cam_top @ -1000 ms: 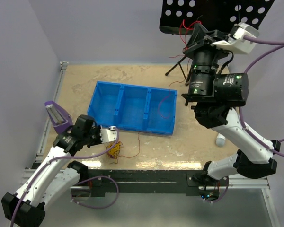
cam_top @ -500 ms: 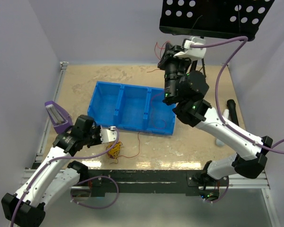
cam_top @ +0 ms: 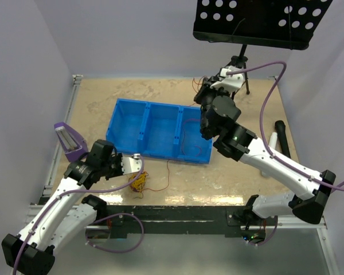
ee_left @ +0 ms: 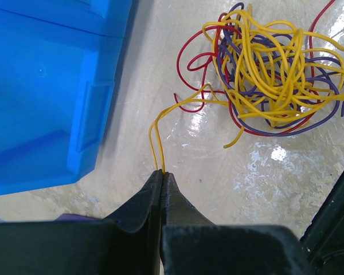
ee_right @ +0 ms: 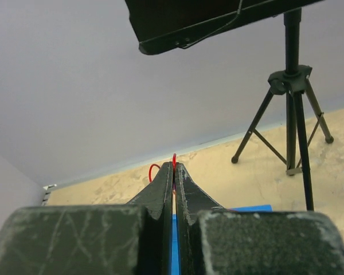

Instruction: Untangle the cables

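A tangle of yellow, purple and red cables [cam_top: 139,182] lies on the table in front of the blue bin [cam_top: 146,106]; it also shows in the left wrist view [ee_left: 275,69]. My left gripper [cam_top: 139,164] [ee_left: 162,172] is shut on a yellow wire [ee_left: 156,143] that leads out of the tangle. My right gripper [cam_top: 200,94] [ee_right: 174,165] is shut on a red wire [ee_right: 174,157] above the bin's far right corner. The red wire [cam_top: 182,133] hangs through the right compartment and trails over the bin's front wall onto the table.
The blue three-compartment bin [ee_left: 46,86] stands mid-table. A black tripod [cam_top: 241,69] [ee_right: 292,86] under a perforated black plate [cam_top: 258,20] stands at the back right. A purple object [cam_top: 69,140] is at the left edge. Black and white microphones [cam_top: 278,134] lie at the right.
My right arm has swung down and to the left, from up by the black plate to just above the bin's far right corner, with the red wire in it. My left arm has not moved.
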`<state>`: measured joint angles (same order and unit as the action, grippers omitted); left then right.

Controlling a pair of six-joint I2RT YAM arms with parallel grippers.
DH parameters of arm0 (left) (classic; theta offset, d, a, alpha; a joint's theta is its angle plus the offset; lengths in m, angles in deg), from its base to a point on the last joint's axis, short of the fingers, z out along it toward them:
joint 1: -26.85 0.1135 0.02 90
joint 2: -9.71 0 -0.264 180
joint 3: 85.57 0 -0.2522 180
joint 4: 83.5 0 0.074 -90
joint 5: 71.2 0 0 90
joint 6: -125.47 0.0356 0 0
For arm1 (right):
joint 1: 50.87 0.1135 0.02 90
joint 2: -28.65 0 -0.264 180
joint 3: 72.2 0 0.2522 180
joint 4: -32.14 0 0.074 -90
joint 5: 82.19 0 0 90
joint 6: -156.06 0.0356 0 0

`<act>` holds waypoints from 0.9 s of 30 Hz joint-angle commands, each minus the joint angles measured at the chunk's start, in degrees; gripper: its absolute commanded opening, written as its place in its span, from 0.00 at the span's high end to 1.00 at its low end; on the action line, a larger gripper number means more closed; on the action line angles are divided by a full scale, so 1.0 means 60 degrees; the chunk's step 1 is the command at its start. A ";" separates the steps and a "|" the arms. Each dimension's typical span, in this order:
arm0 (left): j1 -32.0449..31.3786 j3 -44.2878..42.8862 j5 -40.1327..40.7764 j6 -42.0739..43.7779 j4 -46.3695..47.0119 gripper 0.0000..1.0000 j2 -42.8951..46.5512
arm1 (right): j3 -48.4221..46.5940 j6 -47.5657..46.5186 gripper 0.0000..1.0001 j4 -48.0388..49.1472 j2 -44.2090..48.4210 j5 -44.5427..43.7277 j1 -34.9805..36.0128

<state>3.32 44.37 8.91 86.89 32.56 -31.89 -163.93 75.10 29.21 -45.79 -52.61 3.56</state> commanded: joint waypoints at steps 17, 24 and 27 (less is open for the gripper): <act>0.0040 -0.0763 -0.0563 -0.0367 -0.0031 1.00 -0.0229 | 0.1481 0.4790 1.00 -0.2858 -0.1773 0.2014 -0.0517; 0.0040 -0.0733 -0.0593 -0.0367 -0.0002 1.00 -0.0229 | 0.2243 0.6489 1.00 -0.3869 -0.2154 0.1956 -0.0723; 0.0040 -0.0792 -0.0622 -0.0352 -0.0002 1.00 -0.0273 | 0.2477 0.6668 1.00 -0.3973 -0.2345 0.2057 -0.0737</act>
<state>3.32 41.75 6.81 85.49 32.00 -33.33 -150.58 109.46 7.75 -58.75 -40.57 -0.78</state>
